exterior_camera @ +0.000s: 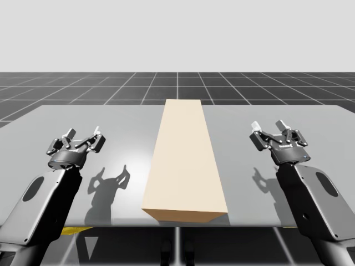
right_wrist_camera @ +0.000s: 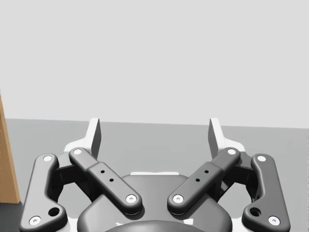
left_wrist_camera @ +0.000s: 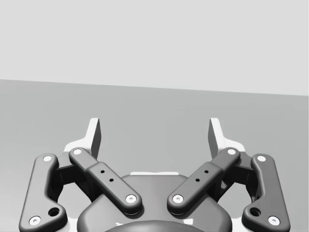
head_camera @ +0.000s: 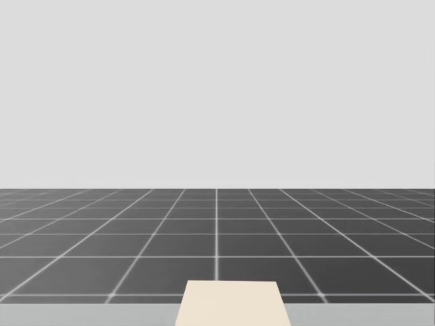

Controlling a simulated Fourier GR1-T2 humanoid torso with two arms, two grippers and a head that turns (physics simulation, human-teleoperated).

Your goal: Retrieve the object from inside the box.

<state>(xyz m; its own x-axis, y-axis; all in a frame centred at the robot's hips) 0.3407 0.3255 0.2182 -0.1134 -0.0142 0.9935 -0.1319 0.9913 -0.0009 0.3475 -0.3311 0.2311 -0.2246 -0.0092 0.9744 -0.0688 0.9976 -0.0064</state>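
My left gripper (exterior_camera: 84, 133) and my right gripper (exterior_camera: 268, 127) both hover over the grey table (exterior_camera: 111, 119) with jaws spread wide, holding and touching nothing. The long cream box (exterior_camera: 186, 160) lies flat between them, well apart from each. Its long axis runs straight away from me, from the table's near edge toward its far edge.

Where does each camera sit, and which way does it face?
High: above table, looking down at beige box; left arm, right arm show.
Head: on head, over box toward floor.
Left wrist: on left hand, past open left jaws, along table.
Right wrist: on right hand, past open right jaws, box beside.
High, head, right wrist share box.
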